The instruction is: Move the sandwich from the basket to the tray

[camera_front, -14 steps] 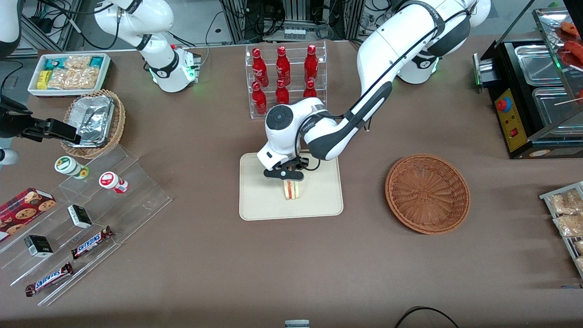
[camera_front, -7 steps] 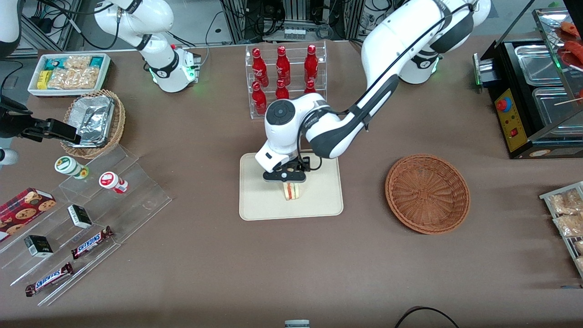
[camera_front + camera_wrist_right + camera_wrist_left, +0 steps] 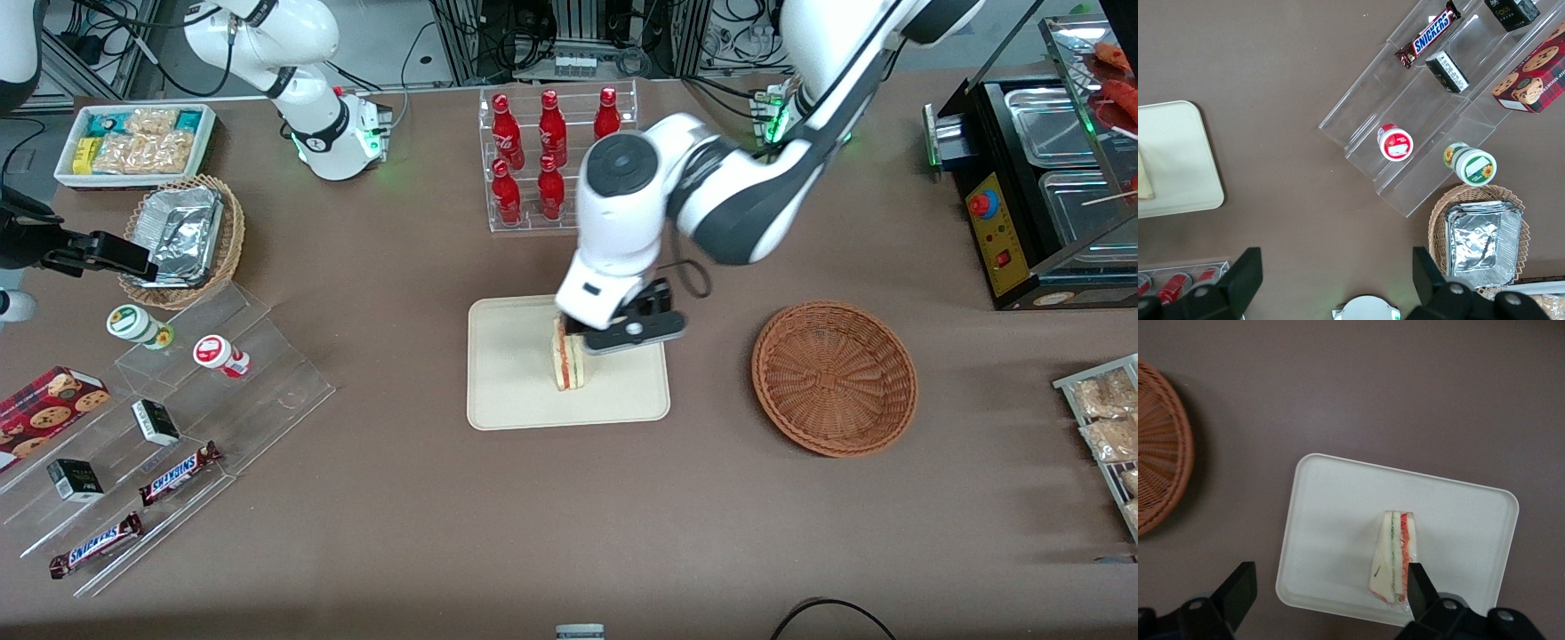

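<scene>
The sandwich (image 3: 569, 360) stands on its edge on the cream tray (image 3: 511, 373), pale bread with red and green filling lines showing. My left gripper (image 3: 624, 332) hangs above the tray's edge nearest the basket, beside the sandwich and raised off it. In the left wrist view the gripper (image 3: 1330, 580) is open, its black fingers (image 3: 1241, 587) wide apart with nothing between them; the sandwich (image 3: 1393, 553) lies on the tray (image 3: 1338, 513) close to one fingertip. The reddish-brown basket (image 3: 834, 378) sits empty toward the working arm's end, its rim (image 3: 1158, 447) visible from the wrist.
A clear rack of red bottles (image 3: 551, 156) stands farther from the front camera than the tray. Toward the parked arm's end are a tan wicker basket of foil containers (image 3: 182, 236), acrylic steps with snacks (image 3: 178, 400) and a white snack bin (image 3: 133, 142). A food warmer (image 3: 1049, 178) stands at the working arm's end.
The gripper has let go of the sandwich, risen and shifted toward the basket. The sandwich stays standing on the tray in the same spot.
</scene>
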